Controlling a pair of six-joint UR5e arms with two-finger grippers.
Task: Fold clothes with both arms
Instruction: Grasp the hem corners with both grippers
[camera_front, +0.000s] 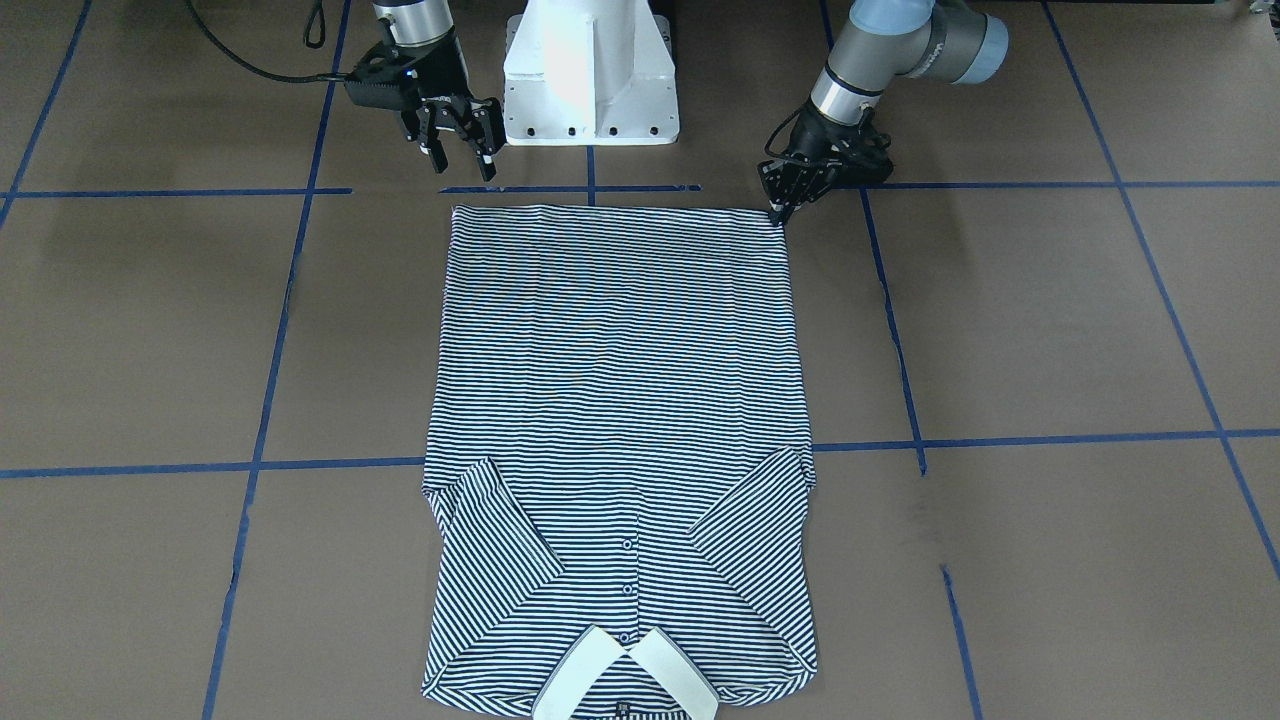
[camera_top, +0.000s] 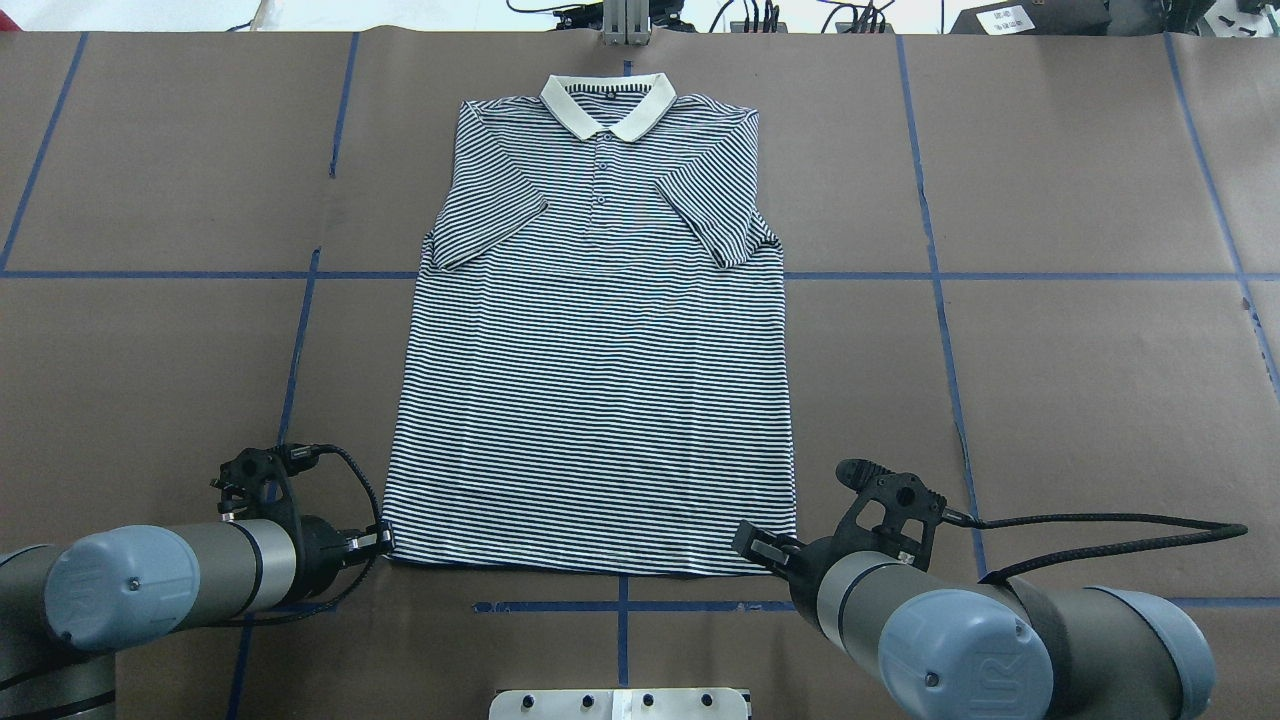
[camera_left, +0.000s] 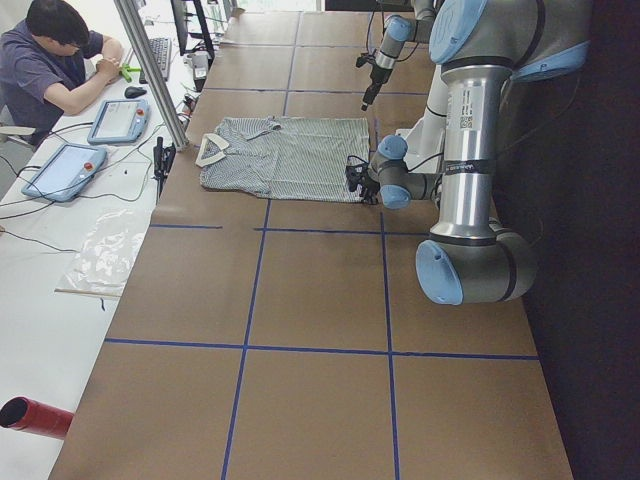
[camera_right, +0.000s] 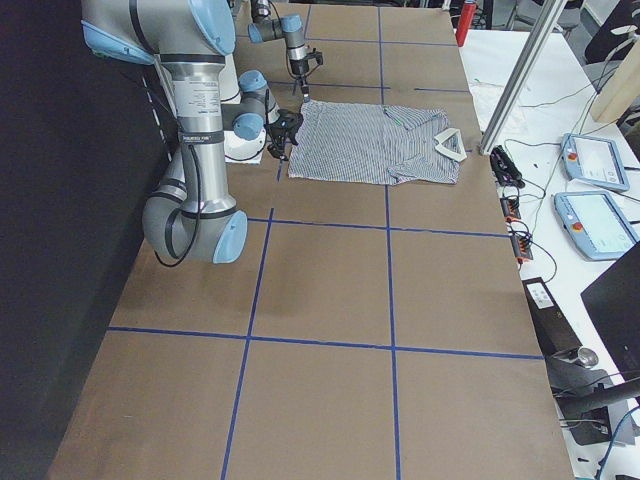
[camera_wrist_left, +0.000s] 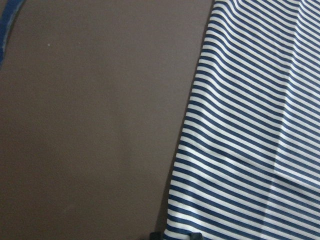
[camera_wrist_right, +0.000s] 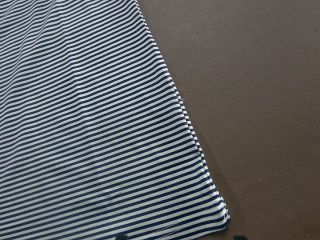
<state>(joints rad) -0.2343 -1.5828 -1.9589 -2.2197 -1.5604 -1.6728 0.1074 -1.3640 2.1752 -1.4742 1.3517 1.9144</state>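
The navy-and-white striped polo shirt (camera_front: 615, 400) (camera_top: 590, 380) lies flat and face up on the brown table, both sleeves folded in over the chest and the white collar (camera_top: 608, 103) at the far end. My left gripper (camera_front: 781, 210) (camera_top: 385, 541) is down at the hem's left corner, its fingers drawn together on the cloth edge, which shows in the left wrist view (camera_wrist_left: 250, 125). My right gripper (camera_front: 462, 165) (camera_top: 752, 545) hangs open well above the table, a little short of the hem's right corner (camera_wrist_right: 222, 215), holding nothing.
The white pedestal base (camera_front: 590, 75) stands between the arms behind the hem. Blue tape lines (camera_front: 900, 445) grid the table. In the exterior left view a person (camera_left: 50, 60) sits at a side desk with teach pendants (camera_left: 60, 170); a red cylinder (camera_left: 35, 415) lies there.
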